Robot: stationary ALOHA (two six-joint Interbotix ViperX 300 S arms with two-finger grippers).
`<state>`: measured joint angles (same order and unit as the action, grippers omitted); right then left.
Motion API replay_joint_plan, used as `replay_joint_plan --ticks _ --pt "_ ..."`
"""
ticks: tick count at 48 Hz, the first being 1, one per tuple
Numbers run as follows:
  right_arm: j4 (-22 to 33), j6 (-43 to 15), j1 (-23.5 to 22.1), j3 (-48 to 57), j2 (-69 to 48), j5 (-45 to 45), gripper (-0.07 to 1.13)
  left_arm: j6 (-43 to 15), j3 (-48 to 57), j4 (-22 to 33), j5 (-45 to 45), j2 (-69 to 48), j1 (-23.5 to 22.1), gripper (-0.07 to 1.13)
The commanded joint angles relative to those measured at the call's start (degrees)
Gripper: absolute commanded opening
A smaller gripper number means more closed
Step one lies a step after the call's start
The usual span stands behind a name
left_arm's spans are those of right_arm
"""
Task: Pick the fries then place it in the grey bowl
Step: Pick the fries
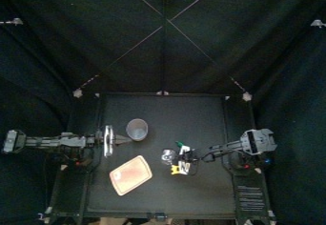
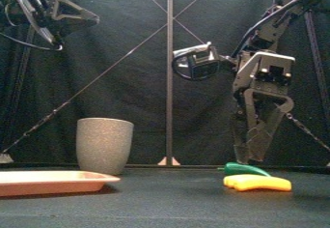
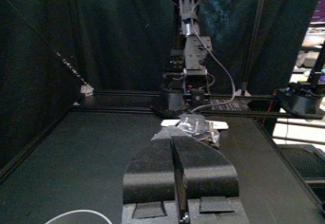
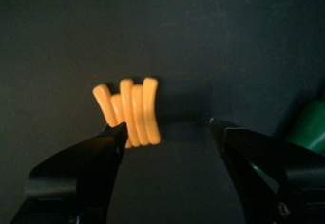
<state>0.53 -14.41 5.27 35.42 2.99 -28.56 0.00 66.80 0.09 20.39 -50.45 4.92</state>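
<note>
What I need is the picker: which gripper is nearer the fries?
Right. The right gripper hovers above the fries, jaws open; the left gripper hangs over the table's left side.

A flat pink tray (image 1: pixel 130 177) lies on the black table (image 1: pixel 166 110), a green toy (image 2: pixel 245 169) well to its right.

Small black table (image 1: pixel 192 114), matte, dimly lit. Behind the table, black back curtain (image 1: pixel 114 29) hanging in soft folds. To the table's left and right, black side curtains (image 1: pixel 32 86) closing in the booth. Low light across the table.
</note>
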Motion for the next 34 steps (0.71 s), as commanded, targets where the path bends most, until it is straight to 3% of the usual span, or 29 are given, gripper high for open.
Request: replay_joint_plan --ticks 1,34 --pt "0.7 -1.41 0.97 -0.7 -0.97 2.81 1.01 -0.09 -0.35 0.0 0.26 0.09 0.44 0.01" --pt "0.97 -5.54 4.04 -0.53 2.81 3.96 1.01 0.18 0.79 0.0 0.35 0.18 1.05 0.01"
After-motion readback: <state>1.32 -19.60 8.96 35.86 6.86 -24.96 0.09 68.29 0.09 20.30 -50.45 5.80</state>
